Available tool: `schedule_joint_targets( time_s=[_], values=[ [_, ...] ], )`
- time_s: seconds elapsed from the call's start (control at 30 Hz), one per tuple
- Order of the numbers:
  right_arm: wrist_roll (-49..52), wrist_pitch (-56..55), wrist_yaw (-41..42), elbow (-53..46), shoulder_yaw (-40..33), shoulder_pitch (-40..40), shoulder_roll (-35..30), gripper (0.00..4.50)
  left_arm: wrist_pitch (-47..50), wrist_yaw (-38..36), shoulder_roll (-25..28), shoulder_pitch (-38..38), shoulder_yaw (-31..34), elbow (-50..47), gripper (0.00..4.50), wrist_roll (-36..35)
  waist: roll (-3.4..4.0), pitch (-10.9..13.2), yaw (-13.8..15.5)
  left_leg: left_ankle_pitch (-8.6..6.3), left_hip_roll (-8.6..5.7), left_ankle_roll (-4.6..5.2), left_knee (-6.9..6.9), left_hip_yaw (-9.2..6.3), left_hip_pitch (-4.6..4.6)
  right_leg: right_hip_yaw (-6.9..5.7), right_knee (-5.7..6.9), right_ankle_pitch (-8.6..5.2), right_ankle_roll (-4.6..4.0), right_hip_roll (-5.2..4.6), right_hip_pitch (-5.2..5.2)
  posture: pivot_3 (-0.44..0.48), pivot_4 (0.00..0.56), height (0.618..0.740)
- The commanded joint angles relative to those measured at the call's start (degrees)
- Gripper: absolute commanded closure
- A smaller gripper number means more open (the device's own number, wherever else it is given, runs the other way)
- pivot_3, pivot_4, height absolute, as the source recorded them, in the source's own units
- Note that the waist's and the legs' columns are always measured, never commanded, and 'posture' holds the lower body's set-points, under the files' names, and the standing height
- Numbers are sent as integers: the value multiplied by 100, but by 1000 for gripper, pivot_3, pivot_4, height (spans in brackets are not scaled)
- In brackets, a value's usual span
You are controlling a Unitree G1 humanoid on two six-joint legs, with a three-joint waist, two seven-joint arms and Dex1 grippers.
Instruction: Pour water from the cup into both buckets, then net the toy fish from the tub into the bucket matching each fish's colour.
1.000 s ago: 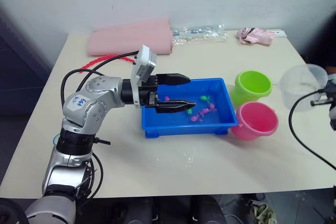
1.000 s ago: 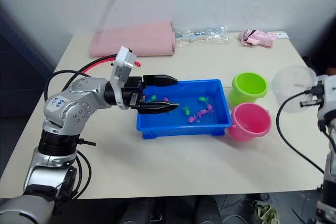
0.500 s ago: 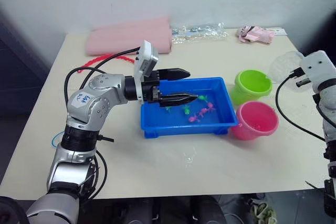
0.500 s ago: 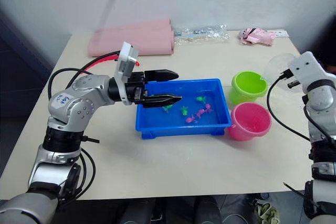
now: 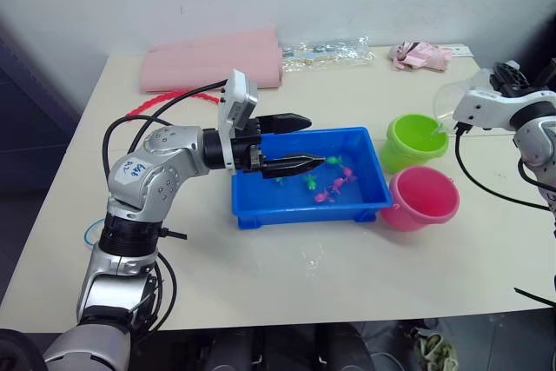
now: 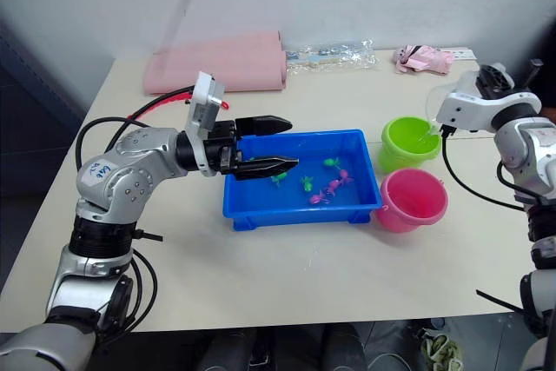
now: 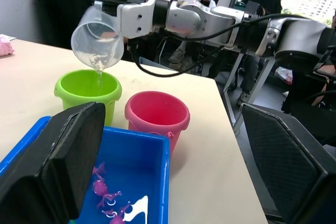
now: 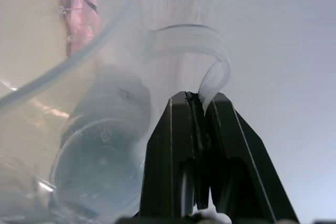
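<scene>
The table (image 5: 261, 249) carried the tub (image 5: 252, 206) at its middle, with the green bucket (image 5: 419, 141) and pink bucket (image 5: 424, 199) touching side by side just off its right end — near enough for short netting runs. The left gripper (image 5: 300, 140) hovered spread and empty over the tub's left half, apparently waiting. The right gripper (image 8: 202, 103) pinched the cup's handle; the cup (image 7: 98, 38) tilted mouth-down above the green bucket, a thin stream falling in. Fish (image 5: 334, 187) lay in the tub.
</scene>
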Motion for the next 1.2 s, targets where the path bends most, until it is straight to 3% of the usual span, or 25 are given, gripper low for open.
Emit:
schedule_joint_targets(
  time_s=[0.03, 0.33, 0.53, 0.7, 0.87, 1.0, 1.2],
  values=[
    [-324, -395, -252, 154, 158, -275, -172, 4464, -110, 55, -12, -6, 154, -290, 0, -52, 0, 0, 3, 0, 0, 0, 0, 0, 0, 0, 0, 0, 0, 0, 0, 0, 150, 738],
    [-868, -1006, -633, 38, 504, -402, -288, 4464, -122, 87, -25, 39, 174, -297, 0, -46, 0, 0, -3, 0, 1, 0, 0, 1, -1, 0, 0, 0, 0, 2, 0, 0, 150, 738],
    [-469, -1140, -573, 79, 141, -264, -318, 4464, -162, -4, -33, -3, 129, -223, 0, -30, 0, 0, 8, 0, 1, 0, 1, 0, -1, 0, 0, 0, 0, 2, 0, 0, 150, 738],
    [1831, -179, 461, -117, -1457, 367, 247, 4464, -55, -297, -61, -80, 73, -240, 0, -220, -10, 5, 30, 0, 3, 0, 4, -5, 0, -6, -4, 0, 0, 7, 12, 0, 150, 738],
    [4022, 1636, 1274, -1800, -3297, 1479, 943, 4464, 136, -599, -76, -179, 92, -226, 0, -483, -11, 6, 48, 0, 3, 1, 10, -9, -1, -7, -1, 1, 0, 6, 15, 0, 150, 738],
    [5603, 3521, 1246, -3711, -4967, 2716, 1773, 4464, 268, -808, -69, -254, 58, -206, 0, -608, -10, 5, 89, 0, 6, 1, 15, -31, -12, -1, 1, 0, -1, 15, 16, 0, 150, 738],
    [6417, 4516, 778, -5091, -6115, 4124, 2851, 4464, -194, -1206, 110, -129, -256, -179, 0, -144, -8, 4, 120, -1, 2, 3, 31, -23, -15, 21, 9, 0, -1, 17, 12, 0, 150, 738]
  ],
)
